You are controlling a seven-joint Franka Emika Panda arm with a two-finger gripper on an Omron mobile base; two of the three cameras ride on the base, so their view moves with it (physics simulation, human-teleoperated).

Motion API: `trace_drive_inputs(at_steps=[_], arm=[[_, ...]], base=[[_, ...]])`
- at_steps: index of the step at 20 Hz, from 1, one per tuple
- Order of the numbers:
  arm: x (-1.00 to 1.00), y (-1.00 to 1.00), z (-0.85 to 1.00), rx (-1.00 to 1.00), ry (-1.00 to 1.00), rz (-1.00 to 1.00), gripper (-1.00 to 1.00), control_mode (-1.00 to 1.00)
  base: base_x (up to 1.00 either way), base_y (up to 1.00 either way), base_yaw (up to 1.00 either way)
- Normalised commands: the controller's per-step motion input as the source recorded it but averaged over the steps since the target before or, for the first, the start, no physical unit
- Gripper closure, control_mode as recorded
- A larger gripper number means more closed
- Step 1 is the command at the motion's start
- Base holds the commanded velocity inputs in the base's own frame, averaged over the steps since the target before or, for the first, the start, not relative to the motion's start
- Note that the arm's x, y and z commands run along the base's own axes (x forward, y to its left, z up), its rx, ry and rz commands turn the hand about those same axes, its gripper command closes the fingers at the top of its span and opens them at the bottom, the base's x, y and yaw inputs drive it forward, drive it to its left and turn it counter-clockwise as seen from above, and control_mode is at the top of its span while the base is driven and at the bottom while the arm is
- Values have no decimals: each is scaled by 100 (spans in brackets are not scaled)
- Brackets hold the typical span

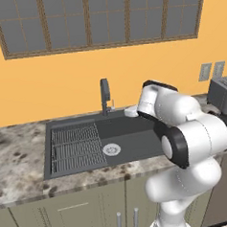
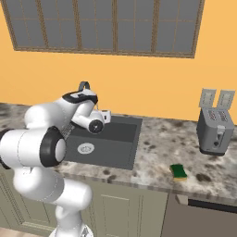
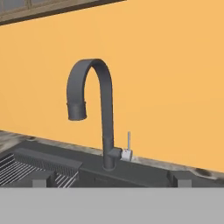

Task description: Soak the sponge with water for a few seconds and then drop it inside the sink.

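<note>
The sponge (image 2: 178, 171) lies green side up on the counter (image 2: 157, 162), right of the sink (image 2: 118, 152) and near the toaster (image 2: 214, 130). The gripper (image 3: 112, 177), fingers spread and empty, faces the faucet (image 3: 103, 113).

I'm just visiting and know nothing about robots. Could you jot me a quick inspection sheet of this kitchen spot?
Surface: speckled stone counter, tidy.
Job's things: small green-and-yellow sponge lies on the counter right of the dark grey sink; no water runs from the dark curved faucet.
Clutter: silver toaster at the wall.
Gripper: gripper open, empty, facing the faucet.
Cables: nothing seen.
Surroundings: orange wall, window, wall outlets, cabinets below.
</note>
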Motion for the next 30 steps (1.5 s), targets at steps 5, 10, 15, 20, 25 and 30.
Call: trace_drive_inputs(at_steps=[5,10,15,20,25,30], arm=[[0,0,0,0,-3,0,-100,-100],[0,0,0,0,-4,4,-100,-100],[1,0,0,2,0,10,-100,-100],[18,0,0,0,0,11,-100,-100],[26,0,0,0,0,4,-100,-100],[26,0,0,0,0,0,-100,-100]], base=[[0,0,0],[0,0,0],[0,0,0],[0,0,0],[0,0,0],[0,0,0]])
